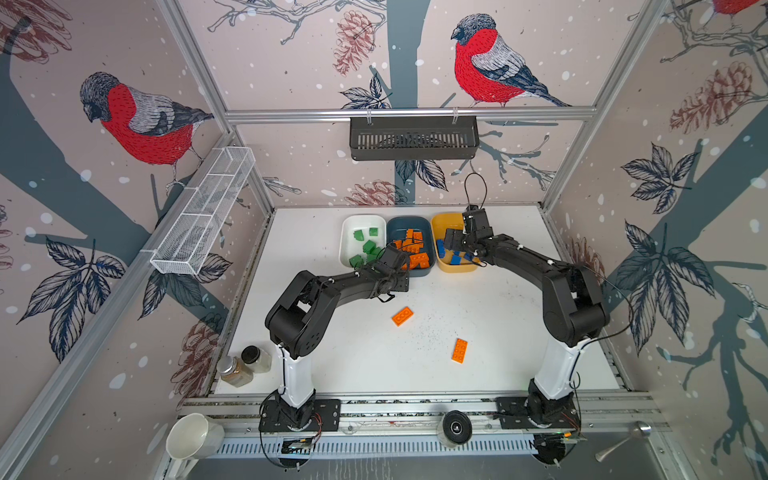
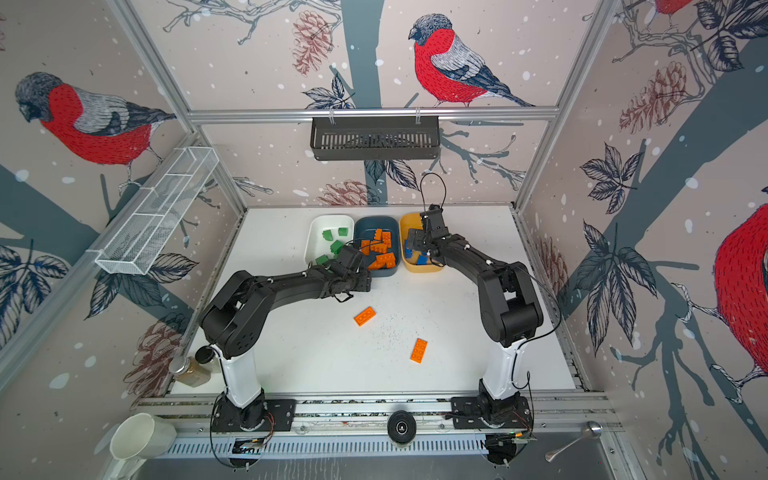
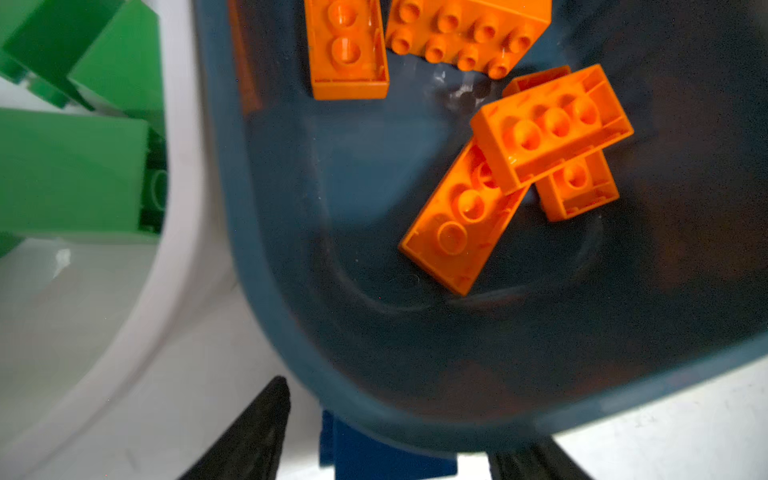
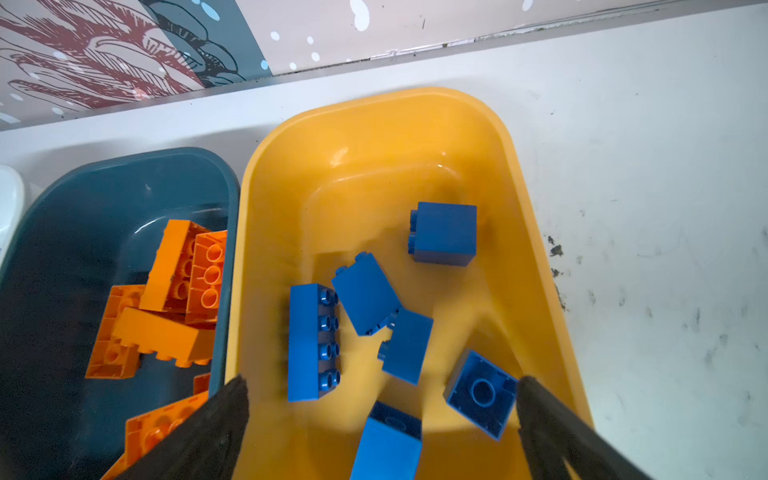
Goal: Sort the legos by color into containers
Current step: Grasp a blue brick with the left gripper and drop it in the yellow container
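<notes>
Three containers side by side near the surface's back edge: left container [image 1: 348, 241], middle container [image 1: 401, 230], right container [image 1: 440, 226]. Each holds bricks [image 1: 417, 259]; the middle heap is stacked. Two bricks lie loose before the row: centre brick [image 1: 402, 316] mid-surface, front brick [image 1: 459, 350] nearer the front edge, rightward. Jars [image 1: 237, 372] at front-left corner.
</notes>
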